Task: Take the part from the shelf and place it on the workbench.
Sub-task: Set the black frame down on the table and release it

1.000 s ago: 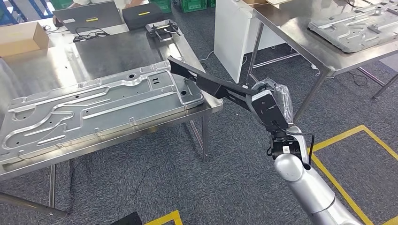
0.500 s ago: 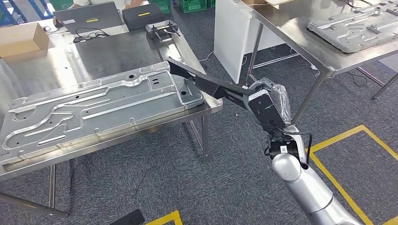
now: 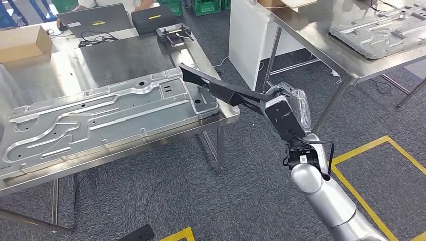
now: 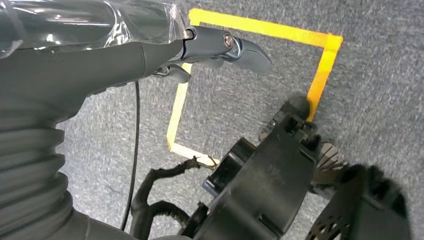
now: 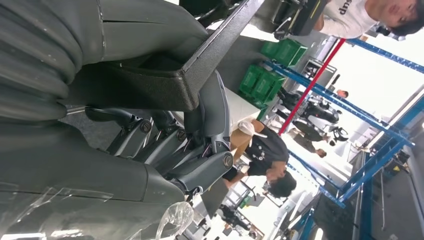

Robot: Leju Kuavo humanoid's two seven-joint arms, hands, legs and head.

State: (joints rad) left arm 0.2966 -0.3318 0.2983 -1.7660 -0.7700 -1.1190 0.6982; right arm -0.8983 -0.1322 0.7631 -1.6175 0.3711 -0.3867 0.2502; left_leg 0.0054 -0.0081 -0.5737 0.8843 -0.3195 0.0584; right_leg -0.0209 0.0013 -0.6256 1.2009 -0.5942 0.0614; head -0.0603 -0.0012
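A long black angled part [image 3: 221,90] reaches from my right hand [image 3: 286,113] up over the near right corner of the steel workbench [image 3: 223,116]. Its far tip hangs just above the right end of a large pressed silver panel [image 3: 105,115] lying on the bench. My right hand grips the part's near end, off the bench's right edge. In the right wrist view the part [image 5: 200,65] lies across the palm with the fingers [image 5: 200,167] wrapped under it. My left hand [image 4: 220,47] hangs over grey carpet, fingers apart, holding nothing.
The bench's far end carries a cardboard box [image 3: 22,42], a laptop [image 3: 95,17], a black case [image 3: 153,17] and a small black fixture [image 3: 173,32]. A second table with another panel [image 3: 382,30] stands back right. Yellow tape [image 3: 361,150] marks the floor. People stand in the background.
My right hand and the black part have edged slightly left toward the bench. The whole picture has shifted a little, so the camera moved too.
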